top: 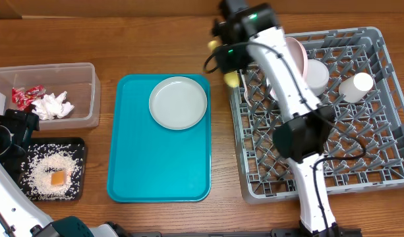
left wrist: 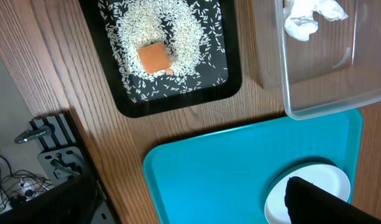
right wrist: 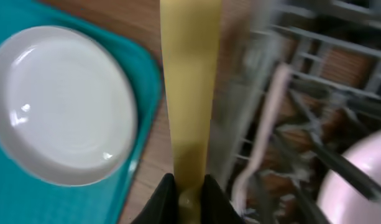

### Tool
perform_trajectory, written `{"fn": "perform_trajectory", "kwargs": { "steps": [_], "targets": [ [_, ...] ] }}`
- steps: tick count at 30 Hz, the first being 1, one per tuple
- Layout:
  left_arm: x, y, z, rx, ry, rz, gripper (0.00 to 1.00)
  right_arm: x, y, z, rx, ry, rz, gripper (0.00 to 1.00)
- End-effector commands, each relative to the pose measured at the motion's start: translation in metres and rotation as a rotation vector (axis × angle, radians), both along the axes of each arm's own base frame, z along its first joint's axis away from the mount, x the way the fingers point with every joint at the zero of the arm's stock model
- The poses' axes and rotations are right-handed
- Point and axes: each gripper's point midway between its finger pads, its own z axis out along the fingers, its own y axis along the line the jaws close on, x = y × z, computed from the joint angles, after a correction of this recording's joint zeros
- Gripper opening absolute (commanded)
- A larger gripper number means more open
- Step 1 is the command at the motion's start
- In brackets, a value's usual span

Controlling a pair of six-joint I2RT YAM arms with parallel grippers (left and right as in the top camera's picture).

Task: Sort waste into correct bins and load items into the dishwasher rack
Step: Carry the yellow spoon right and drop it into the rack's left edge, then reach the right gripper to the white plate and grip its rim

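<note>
Above the worktop (top: 155, 39), we are seeing the right hand (right wrist: 189, 194) closed on one end of the yellow spoon (right wrist: 189, 81). The spoon is hanging over the gap between the teal tray (top: 129, 164) and the left edge of the rack (top: 386, 151). The grey-green plate (top: 178, 102) is lying on the teal tray. The pink plate (top: 297, 56), bowl (top: 317, 76) and cup (top: 356, 85) are sitting in the rack. The left hand (top: 20, 125) is standing open and empty at the black tray (top: 76, 148), which is holding rice (top: 43, 164) and an orange cube (top: 58, 178). The clear tub (top: 83, 99) is holding wrappers (top: 25, 96) and tissue (top: 53, 105).
</note>
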Motion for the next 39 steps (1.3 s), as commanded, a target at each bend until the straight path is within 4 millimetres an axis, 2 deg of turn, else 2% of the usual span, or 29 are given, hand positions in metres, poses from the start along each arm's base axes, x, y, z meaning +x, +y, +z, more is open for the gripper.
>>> {"fn": "perform_trajectory", "kwargs": {
  "steps": [1,6,10,11,13,17,19,21,24,31,34,39],
  "targets": [
    [-0.002,0.002,-0.002,0.003,0.010,0.019,1.00,0.012,-0.035,0.007,-0.020,-0.006,-0.150,0.04],
    [-0.002,0.002,-0.002,0.003,0.010,0.019,1.00,0.011,-0.057,0.006,-0.030,0.027,-0.193,0.04],
    [-0.002,0.002,-0.002,0.003,0.010,0.019,1.00,0.007,-0.058,0.002,-0.039,0.047,-0.189,0.08],
    [-0.002,0.002,-0.002,0.003,0.010,0.019,1.00,0.006,-0.058,0.000,-0.041,0.052,-0.189,0.15],
    [-0.002,0.002,-0.002,0.003,0.010,0.019,1.00,0.005,-0.056,-0.004,-0.044,0.062,-0.185,0.40],
    [-0.002,0.002,-0.002,0.003,0.010,0.019,1.00,0.005,-0.056,-0.007,-0.046,0.067,-0.185,0.80],
    [-0.002,0.002,-0.002,0.003,0.010,0.019,1.00,0.005,-0.056,-0.007,-0.041,0.066,-0.185,0.91],
    [-0.002,0.002,-0.002,0.003,0.010,0.019,1.00,0.004,-0.051,-0.006,-0.012,0.075,-0.182,0.95],
    [-0.002,0.002,-0.002,0.003,0.010,0.019,1.00,-0.005,-0.033,0.001,0.080,0.115,-0.160,0.95],
    [-0.002,0.002,-0.002,0.003,0.010,0.019,1.00,-0.024,0.011,0.039,0.191,0.088,-0.123,0.96],
    [-0.002,0.002,-0.002,0.003,0.010,0.019,1.00,-0.032,0.029,0.046,0.184,0.088,-0.211,1.00],
    [-0.002,0.002,-0.002,0.003,0.010,0.019,1.00,-0.037,0.026,0.039,0.036,0.045,-0.441,1.00]
  ]
}}
